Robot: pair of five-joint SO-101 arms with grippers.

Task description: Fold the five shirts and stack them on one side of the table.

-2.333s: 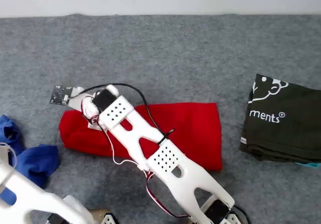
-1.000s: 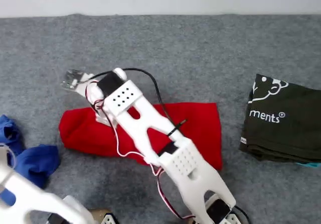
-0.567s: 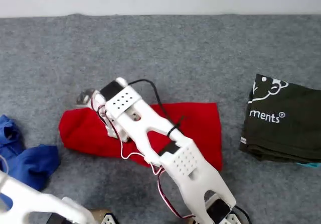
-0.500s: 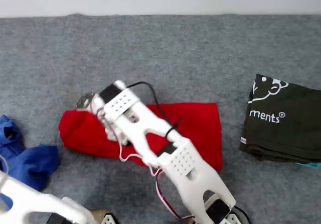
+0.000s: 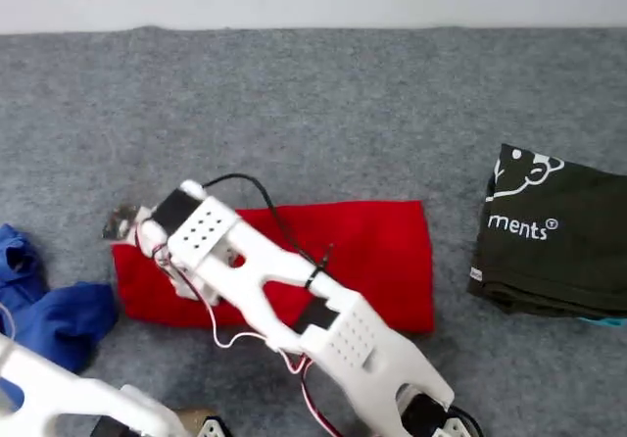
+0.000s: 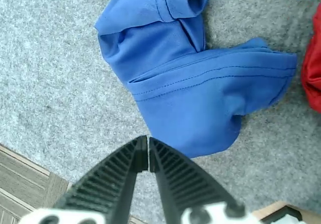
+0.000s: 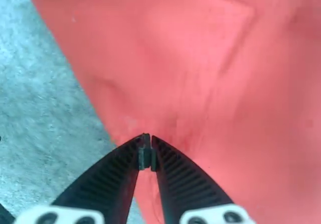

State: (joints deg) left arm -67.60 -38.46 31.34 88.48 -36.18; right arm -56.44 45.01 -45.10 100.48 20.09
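A folded red shirt (image 5: 372,251) lies across the middle of the grey table. My right gripper (image 5: 157,259) is down at the shirt's left end. In the right wrist view its fingers (image 7: 125,174) are shut, tips together on the red shirt (image 7: 210,83) close to its edge. A crumpled blue shirt (image 5: 59,315) lies at the left. My left gripper (image 6: 149,153) hangs shut just above the blue shirt (image 6: 200,98), with nothing between its fingers. A folded dark shirt (image 5: 554,236) rests at the right edge.
A strip of teal cloth (image 5: 602,321) peeks from under the dark shirt. The left arm (image 5: 49,393) rises from the front left corner. Grey carpet (image 5: 343,104) covers the table to the far wall. A wooden floor (image 6: 20,194) shows past the table's edge.
The right arm swung from beyond the red shirt's far left corner back and down onto its left end. That end of the shirt now looks flatter and squarer. The left arm sank slightly.
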